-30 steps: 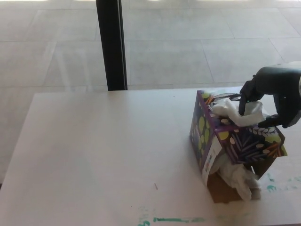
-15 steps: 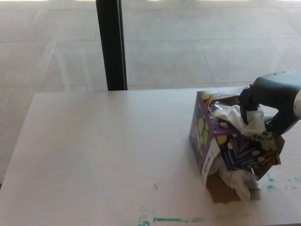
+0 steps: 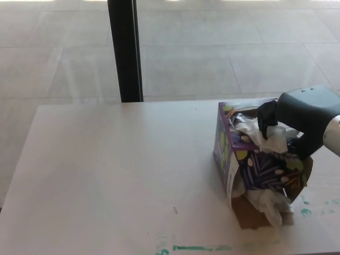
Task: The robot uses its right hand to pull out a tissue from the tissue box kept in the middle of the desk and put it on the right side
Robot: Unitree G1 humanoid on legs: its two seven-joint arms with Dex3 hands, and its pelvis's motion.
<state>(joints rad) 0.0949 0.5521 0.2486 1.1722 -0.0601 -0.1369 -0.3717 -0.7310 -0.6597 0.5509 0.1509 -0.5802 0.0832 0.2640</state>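
On our pale tabletop (image 3: 106, 175) stands a purple tissue box (image 3: 255, 167). Our right hand (image 3: 300, 119) pinches a white tissue (image 3: 265, 137) at its top opening.

Purple leaf-patterned tissue box (image 3: 249, 167), white tissue (image 3: 268, 139), black robot hand (image 3: 297, 119)
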